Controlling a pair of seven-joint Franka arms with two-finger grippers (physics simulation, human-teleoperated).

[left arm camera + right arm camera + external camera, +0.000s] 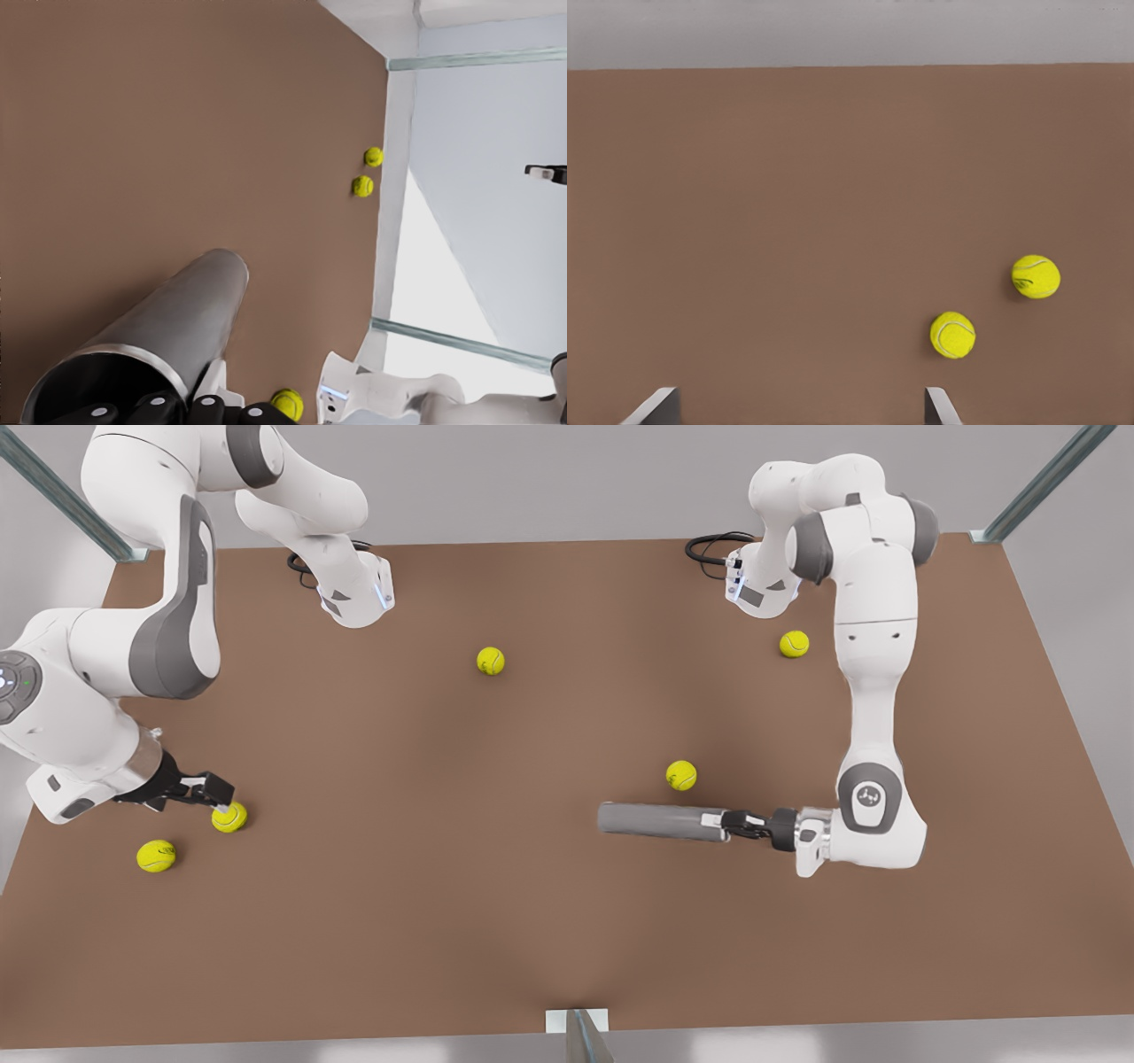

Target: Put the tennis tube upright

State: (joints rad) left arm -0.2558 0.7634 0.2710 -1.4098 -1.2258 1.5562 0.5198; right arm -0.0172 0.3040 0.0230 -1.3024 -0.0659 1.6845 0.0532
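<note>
While the tube point(660, 821) is held above the table point(567, 921), well toward the front view's right, the task sits past the grasp step, at the lift. Left arm reaches in from that side; left gripper point(740, 824) is clamped on the tube's rimmed end, and its wrist view looks down the open mouth point(106, 381) with the fingers point(155, 409) at the rim. A ball point(681, 775) sits near the tube, not touching. Right arm waits at the front view's left; right gripper point(217, 793) hangs just above a ball point(229, 817), its fingertips point(656, 409) spread wide, holding nothing. Another ball point(156, 856) lies close by.

Next move, as I judge it: swing the wrist so the tube pivots to vertical, then set it down. A rim-only grip may slip.
</note>
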